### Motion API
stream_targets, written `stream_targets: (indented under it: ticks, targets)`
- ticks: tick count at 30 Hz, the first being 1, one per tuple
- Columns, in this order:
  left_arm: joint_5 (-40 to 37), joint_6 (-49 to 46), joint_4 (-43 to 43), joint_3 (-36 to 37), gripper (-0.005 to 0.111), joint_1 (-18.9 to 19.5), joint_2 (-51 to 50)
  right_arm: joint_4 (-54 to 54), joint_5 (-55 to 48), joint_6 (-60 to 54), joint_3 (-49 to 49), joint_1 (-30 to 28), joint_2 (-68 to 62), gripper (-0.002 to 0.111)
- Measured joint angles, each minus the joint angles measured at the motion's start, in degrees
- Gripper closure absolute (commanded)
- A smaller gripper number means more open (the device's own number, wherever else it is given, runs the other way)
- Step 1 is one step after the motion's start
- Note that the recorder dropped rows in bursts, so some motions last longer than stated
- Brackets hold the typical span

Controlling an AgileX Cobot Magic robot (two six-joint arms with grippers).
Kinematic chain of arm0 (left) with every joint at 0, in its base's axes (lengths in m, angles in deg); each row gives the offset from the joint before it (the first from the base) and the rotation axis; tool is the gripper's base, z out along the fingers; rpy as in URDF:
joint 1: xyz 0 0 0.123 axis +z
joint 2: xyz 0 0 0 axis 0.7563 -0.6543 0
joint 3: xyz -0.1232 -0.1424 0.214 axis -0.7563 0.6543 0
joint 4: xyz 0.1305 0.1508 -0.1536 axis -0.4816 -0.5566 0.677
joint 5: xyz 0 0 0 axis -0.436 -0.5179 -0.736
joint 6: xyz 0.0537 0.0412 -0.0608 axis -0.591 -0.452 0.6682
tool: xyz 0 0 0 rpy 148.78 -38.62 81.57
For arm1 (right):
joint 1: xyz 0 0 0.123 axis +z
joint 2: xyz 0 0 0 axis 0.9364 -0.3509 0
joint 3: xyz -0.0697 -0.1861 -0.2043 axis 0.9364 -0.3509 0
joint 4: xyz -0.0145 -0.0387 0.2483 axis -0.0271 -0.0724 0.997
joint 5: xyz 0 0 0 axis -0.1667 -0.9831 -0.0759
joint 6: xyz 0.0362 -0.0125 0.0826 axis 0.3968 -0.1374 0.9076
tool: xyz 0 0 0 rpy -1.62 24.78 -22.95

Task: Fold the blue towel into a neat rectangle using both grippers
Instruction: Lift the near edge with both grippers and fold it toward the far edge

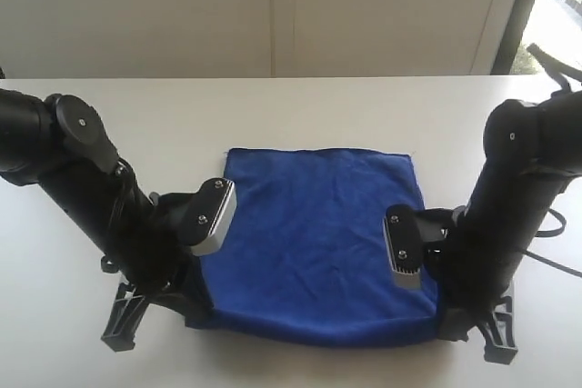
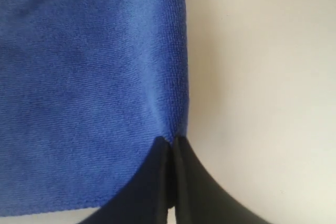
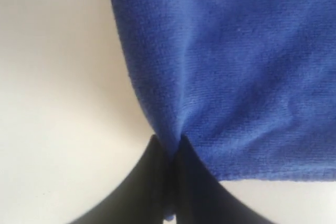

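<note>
The blue towel [image 1: 318,233] lies spread on the white table [image 1: 273,106] with its near edge lifted, roughly square. My left gripper [image 2: 172,141] is shut, its black jaws pinching the towel's [image 2: 89,77] near edge at the near left corner. My right gripper [image 3: 168,142] is shut on the towel's [image 3: 236,66] same near edge at the near right corner, and a bit of blue cloth shows between the jaws. In the exterior view both arms bend low over those near corners, and the left gripper [image 1: 195,304] and right gripper [image 1: 443,308] have their fingertips hidden under the wrists.
A pale wall runs behind the table's far edge, with a window [image 1: 559,6] at the far right. A black cable [image 1: 562,256] trails off the right arm. Bare table lies beyond the towel and to either side.
</note>
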Motion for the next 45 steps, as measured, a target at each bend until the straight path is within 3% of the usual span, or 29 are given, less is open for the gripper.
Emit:
stream_targets:
  ticks: [6, 22, 40, 45]
  targets:
    - [3.1, 0.1, -1.8, 0.0, 0.107, 0.0, 5.6, 0.0, 0.0, 2.4, 0.0, 0.0, 4.9, 0.108]
    - [24.1, 0.2, -2.5, 0.0, 0.107, 0.0, 6.5, -5.7, 18.6, 9.6, 0.0, 0.0, 7.1, 0.108]
    - [43.7, -0.1, -2.8, 0.0, 0.107, 0.0, -0.1, -6.2, 35.6, 11.9, 0.0, 0.0, 5.0, 0.108]
    - [45.0, -0.2, -4.8, -1.1, 0.107, -0.1, -2.0, -6.5, 37.5, 12.2, 0.0, 0.0, 3.9, 0.108]
